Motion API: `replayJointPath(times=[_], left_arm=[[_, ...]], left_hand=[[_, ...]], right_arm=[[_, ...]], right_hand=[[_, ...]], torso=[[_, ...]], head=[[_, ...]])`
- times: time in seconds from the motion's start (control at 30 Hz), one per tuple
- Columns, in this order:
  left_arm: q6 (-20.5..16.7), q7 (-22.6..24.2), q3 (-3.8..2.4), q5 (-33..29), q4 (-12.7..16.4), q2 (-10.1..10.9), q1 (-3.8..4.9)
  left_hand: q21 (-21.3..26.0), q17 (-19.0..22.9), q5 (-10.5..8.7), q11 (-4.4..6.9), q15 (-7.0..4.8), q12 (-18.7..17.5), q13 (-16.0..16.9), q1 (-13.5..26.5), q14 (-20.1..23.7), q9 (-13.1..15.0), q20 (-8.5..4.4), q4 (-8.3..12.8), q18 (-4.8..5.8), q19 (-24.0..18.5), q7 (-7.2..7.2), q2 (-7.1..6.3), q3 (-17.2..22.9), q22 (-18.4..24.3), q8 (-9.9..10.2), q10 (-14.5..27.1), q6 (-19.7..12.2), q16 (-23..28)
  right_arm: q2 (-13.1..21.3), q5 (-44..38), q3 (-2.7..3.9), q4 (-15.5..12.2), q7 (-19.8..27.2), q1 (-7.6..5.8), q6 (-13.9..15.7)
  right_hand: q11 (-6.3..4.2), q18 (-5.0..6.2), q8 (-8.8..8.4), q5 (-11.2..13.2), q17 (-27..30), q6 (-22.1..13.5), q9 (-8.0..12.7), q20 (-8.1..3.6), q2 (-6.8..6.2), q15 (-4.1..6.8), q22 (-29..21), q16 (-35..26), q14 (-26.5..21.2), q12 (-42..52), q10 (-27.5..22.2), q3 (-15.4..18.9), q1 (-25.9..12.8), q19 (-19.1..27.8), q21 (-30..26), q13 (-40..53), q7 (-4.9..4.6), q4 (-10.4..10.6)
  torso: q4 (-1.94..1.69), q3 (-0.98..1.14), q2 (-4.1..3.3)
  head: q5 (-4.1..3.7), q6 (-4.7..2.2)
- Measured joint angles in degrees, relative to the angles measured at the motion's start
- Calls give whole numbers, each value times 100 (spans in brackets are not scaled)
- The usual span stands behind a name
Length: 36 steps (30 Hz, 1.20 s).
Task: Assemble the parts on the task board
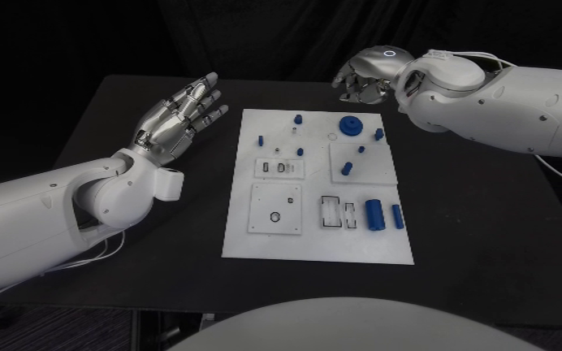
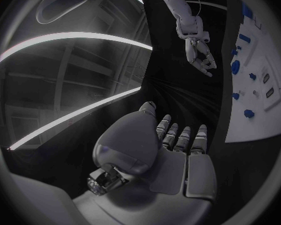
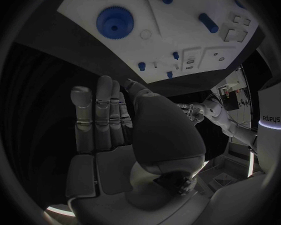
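Observation:
The white task board [image 1: 316, 245] lies in the middle of the black table. A blue gear [image 1: 352, 126] stands near its far edge, with several small blue pegs [image 1: 301, 152] around it. A large blue cylinder [image 1: 375, 214] and a slimmer one [image 1: 397, 216] lie at the near right. My left hand [image 1: 178, 119] hovers left of the board's far corner, fingers spread, holding nothing. My right hand [image 1: 365, 79] hangs beyond the far edge, above the table behind the gear, and it is empty too. The right wrist view has that hand [image 3: 109, 120] partly closed, with the gear [image 3: 114, 21] ahead of it.
Raised white plates with slots and holes [image 1: 278, 208] sit on the board's near left and middle. Bare black table [image 1: 469, 205] surrounds the board on all sides. The left wrist view shows my left hand [image 2: 172, 150], the board [image 2: 259, 125] and my right hand [image 2: 200, 55] across from it.

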<state>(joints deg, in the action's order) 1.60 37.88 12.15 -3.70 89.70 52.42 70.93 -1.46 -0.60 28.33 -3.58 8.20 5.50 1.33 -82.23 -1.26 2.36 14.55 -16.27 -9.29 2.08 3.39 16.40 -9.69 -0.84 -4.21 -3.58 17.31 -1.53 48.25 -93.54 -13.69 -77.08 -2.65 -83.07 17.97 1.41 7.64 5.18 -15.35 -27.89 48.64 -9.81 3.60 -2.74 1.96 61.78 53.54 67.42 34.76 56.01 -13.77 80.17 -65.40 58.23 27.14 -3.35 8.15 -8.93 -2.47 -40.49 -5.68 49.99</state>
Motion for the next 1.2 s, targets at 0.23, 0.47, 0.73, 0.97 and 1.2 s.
replayJointPath(times=[0.23,0.47,0.73,0.97,1.2], left_arm=[[2,0,-2,0,-23,-25,0],[7,0,-1,0,-50,-54,0],[19,-4,0,0,-56,-67,-2],[29,-7,0,0,-57,-69,-2],[41,-11,0,0,-66,-85,-2]], left_hand=[[0,0,0,0,0,0,0,0,0,0,0,0,-1,0,0,0,0,0,0,0,0,-28],[0,-2,0,0,0,0,-1,0,0,0,0,1,0,0,12,0,1,0,0,0,12,-28],[0,-5,0,0,0,0,-1,0,0,-1,0,16,0,0,20,0,16,1,0,0,20,-28],[0,-4,0,0,0,0,-2,0,0,-1,0,16,0,0,20,0,16,1,0,0,20,-28],[0,-4,24,0,0,0,-2,-46,1,-1,0,-1,0,0,20,-1,32,1,0,0,20,-27]], right_arm=[[129,209,-28,158,-3,206,-199],[31,289,-28,391,-33,366,-360],[-100,268,-27,554,-82,489,-450],[-138,242,-27,599,-131,512,-468],[-129,212,-26,607,-192,534,-523]], right_hand=[[-81,-276,-65,348,-4101,59,48,-12,33,106,1236,2543,1331,4958,2125,304,-285,-1077,1326,4699,-63,263],[-98,-274,-121,829,-4706,-9,66,-24,25,96,1318,3090,1619,5312,2776,594,-578,-1329,1789,4782,-125,497],[-98,-366,-131,668,-4705,-68,103,-13,28,116,1317,3129,1638,5312,2775,653,-575,-1355,1827,4781,-123,447],[-98,-365,-131,563,-4705,-77,110,-18,58,116,1316,3212,1638,5312,2775,657,-546,-1390,1893,4781,-132,407],[-98,-365,-131,382,-4705,-97,117,-18,71,116,1316,3212,1638,5311,2775,626,-425,-1390,1894,4780,-152,329]], torso=[[31,-18,14],[52,-24,4],[46,-13,-15],[29,-13,-16],[36,-30,-3]], head=[[51,0],[59,0],[-10,0],[-29,0],[-24,0]])
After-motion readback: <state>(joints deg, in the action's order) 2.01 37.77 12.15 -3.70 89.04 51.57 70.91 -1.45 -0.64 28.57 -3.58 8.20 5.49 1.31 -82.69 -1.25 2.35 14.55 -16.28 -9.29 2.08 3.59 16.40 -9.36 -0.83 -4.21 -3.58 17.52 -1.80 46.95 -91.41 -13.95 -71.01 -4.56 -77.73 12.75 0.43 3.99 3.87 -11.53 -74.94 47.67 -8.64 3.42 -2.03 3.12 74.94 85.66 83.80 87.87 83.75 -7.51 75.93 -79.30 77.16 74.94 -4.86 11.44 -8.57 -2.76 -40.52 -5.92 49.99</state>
